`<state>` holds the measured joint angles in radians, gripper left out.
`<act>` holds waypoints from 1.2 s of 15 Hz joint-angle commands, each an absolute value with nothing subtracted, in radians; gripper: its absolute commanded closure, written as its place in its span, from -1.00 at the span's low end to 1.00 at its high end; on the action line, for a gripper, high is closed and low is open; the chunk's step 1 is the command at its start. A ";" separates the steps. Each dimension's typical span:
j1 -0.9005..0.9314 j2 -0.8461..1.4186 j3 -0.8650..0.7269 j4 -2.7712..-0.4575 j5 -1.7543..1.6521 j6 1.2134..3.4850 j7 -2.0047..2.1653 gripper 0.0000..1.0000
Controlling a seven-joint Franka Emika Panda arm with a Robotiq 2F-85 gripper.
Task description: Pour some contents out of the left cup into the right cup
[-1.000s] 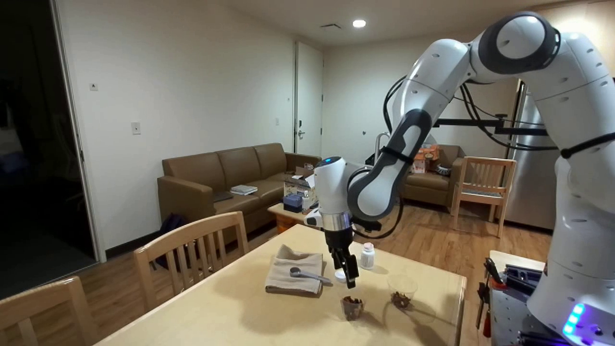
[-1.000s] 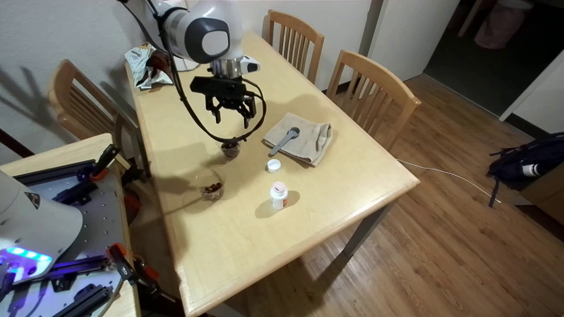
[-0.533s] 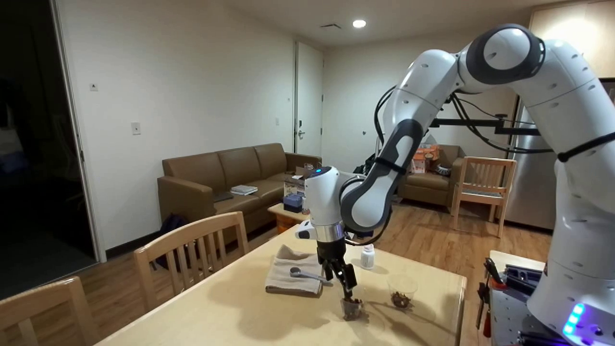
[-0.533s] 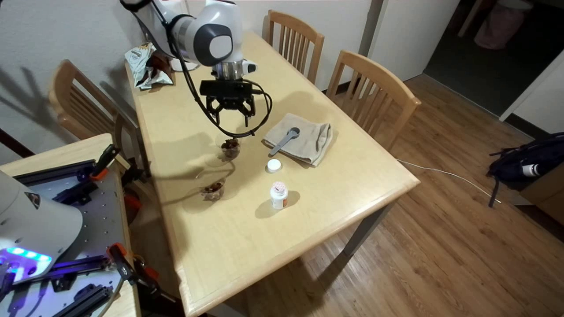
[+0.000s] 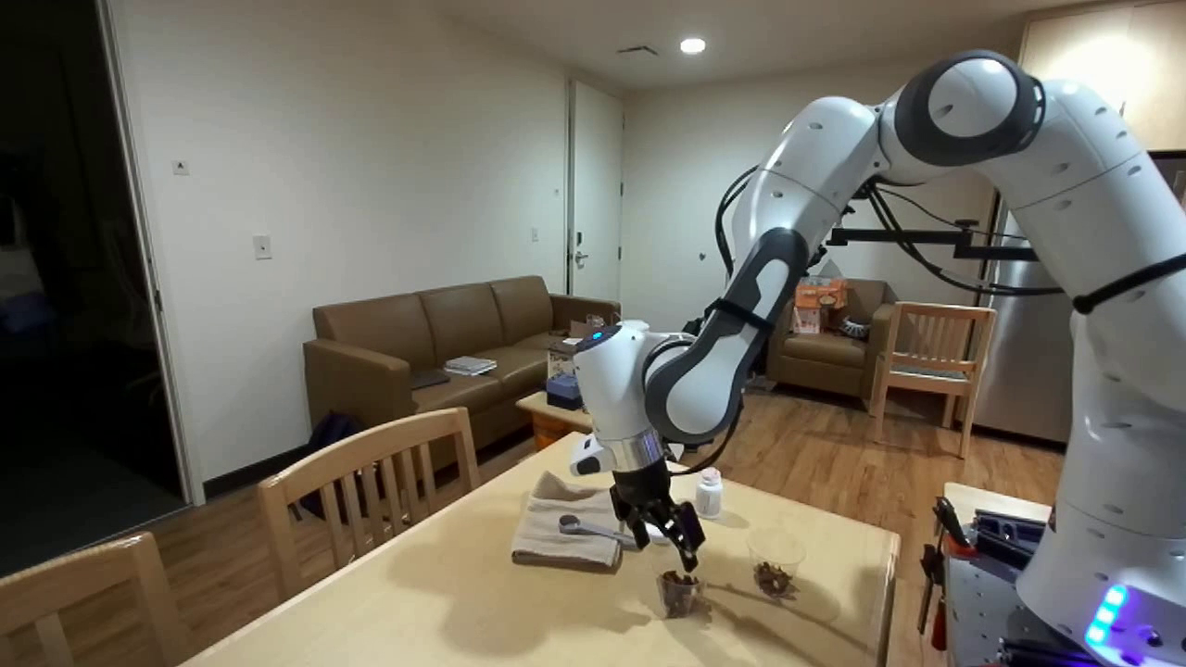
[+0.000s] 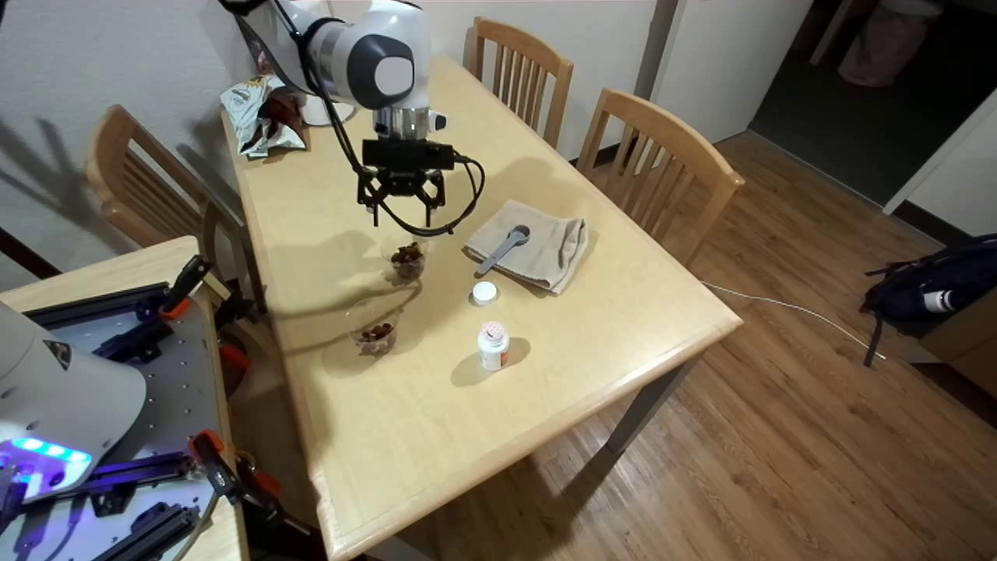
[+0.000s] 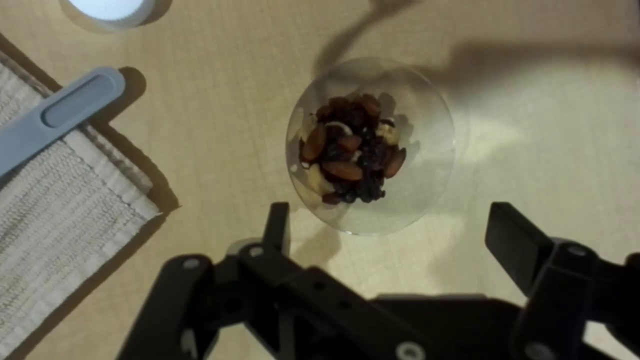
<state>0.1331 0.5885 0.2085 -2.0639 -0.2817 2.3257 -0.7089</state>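
Observation:
The left cup (image 5: 679,596) is a small clear plastic cup holding dark nuts and raisins, upright on the table in both exterior views. In the wrist view the same left cup (image 7: 425,200) shows from above, its mix of almonds and dark fruit gathered to one side. The right cup (image 6: 375,338), also clear with brownish contents, stands a short way off and is outside the wrist view. My gripper (image 7: 389,220) is open, its fingers (image 7: 517,245) wide apart with nothing between them. In an exterior view the gripper (image 6: 402,219) hangs just above and behind the left cup.
A folded beige cloth (image 6: 533,245) bears a grey scoop (image 6: 505,249). Close by are a white cap (image 6: 484,293) and a white bottle (image 6: 493,347). A foil bag (image 6: 261,117) lies at the far end of the table (image 6: 561,405). Chairs line its sides.
My gripper has come down toward the left cup and its wrist has turned and tilted, the arm lowering with it. It has stayed open. Both cups stand where they were.

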 commanded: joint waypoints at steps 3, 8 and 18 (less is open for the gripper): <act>0.139 0.612 0.210 -2.007 -0.308 2.240 -0.824 -1.00; 0.139 0.618 0.209 -1.999 -0.309 2.235 -0.831 -1.00; -0.053 0.736 0.348 -2.000 -0.227 2.519 -1.391 -1.00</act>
